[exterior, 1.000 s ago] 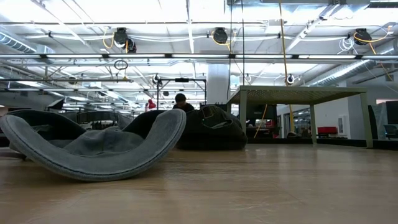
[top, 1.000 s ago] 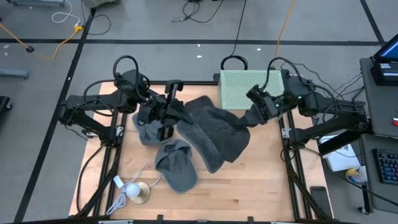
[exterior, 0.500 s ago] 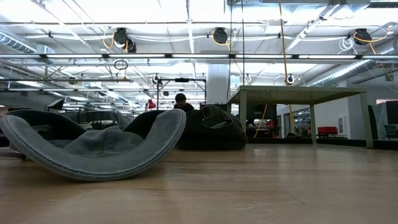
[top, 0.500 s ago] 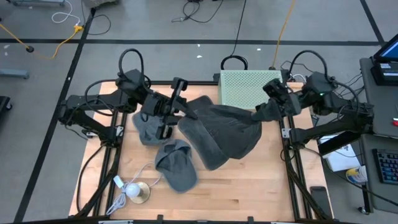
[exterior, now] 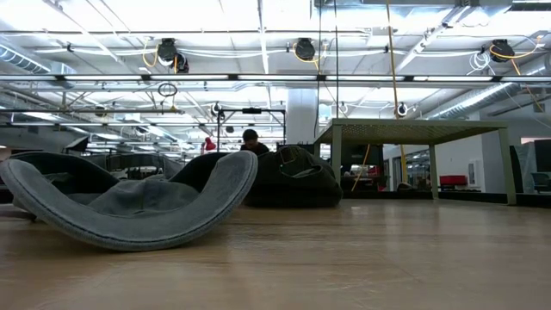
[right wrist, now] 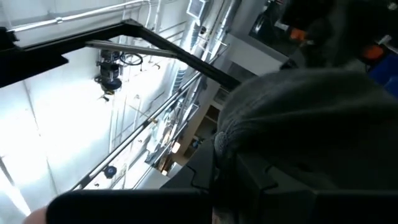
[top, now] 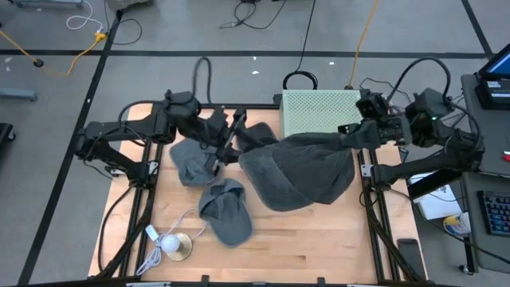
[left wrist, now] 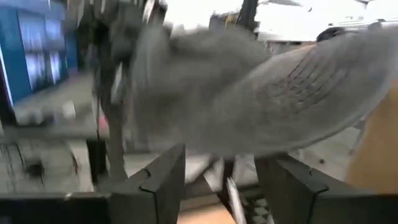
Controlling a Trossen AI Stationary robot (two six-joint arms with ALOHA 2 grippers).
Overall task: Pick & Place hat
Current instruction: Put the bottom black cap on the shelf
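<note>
While looking straight down, hard to make out the fingertips of the right hand (top: pixel 353 135), buried in the rim of the big grey hat (top: pixel 307 171); pinching it beside the green box (top: pixel 319 112). Left hand (top: pixel 229 142) at the hat's other end. Stretched wider and drawn further right than a second ago.

Low view: a smaller cap (exterior: pixel 129 207), a dark hat behind it and the green box on the tabletop (exterior: pixel 362 258), unchanged; arms out of sight.

Left wrist view: blurred, fingers (left wrist: pixel 163 183) spread, hat beyond.

Right wrist view: fabric bunched between pressed fingers.
</note>
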